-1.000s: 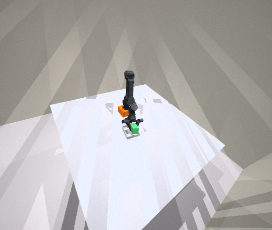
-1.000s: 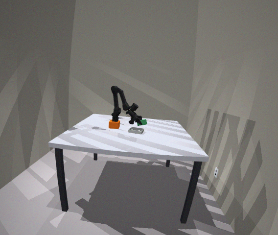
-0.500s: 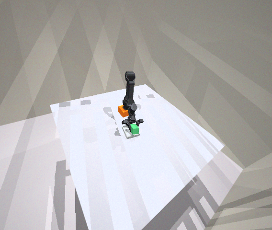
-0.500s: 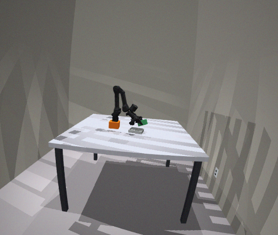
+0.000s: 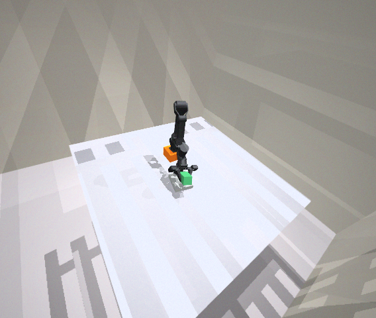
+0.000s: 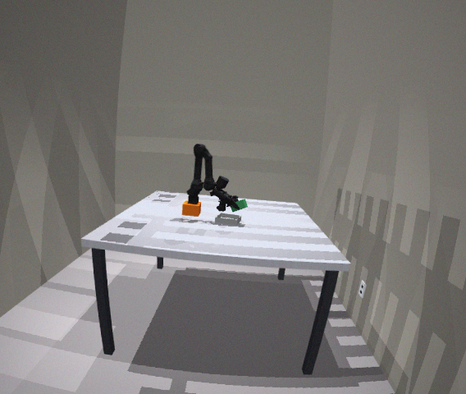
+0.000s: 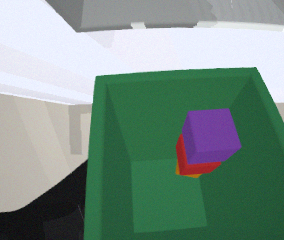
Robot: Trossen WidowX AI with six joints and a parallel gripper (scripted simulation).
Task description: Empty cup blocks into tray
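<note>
My gripper (image 5: 184, 176) (image 6: 235, 204) is shut on the green cup (image 5: 186, 178) (image 6: 240, 205) (image 7: 117, 150) and holds it in the air, tilted, above the tray's side away from the arm's base. Inside the cup, the wrist view shows a purple block (image 7: 209, 135) on a red block (image 7: 182, 156), with an orange block (image 7: 188, 175) partly hidden beneath. The shallow grey tray (image 5: 175, 187) (image 6: 227, 222) (image 7: 132, 15) stands on the table below the gripper; the arm and cup hide part of it in the top view. The fingertips are mostly hidden in the wrist view.
The arm's orange base block (image 5: 169, 154) (image 6: 191, 208) stands on the white table (image 5: 194, 239) (image 6: 267, 248), behind the tray in the top view and left of it in the exterior view. Striped shadows cross the table top.
</note>
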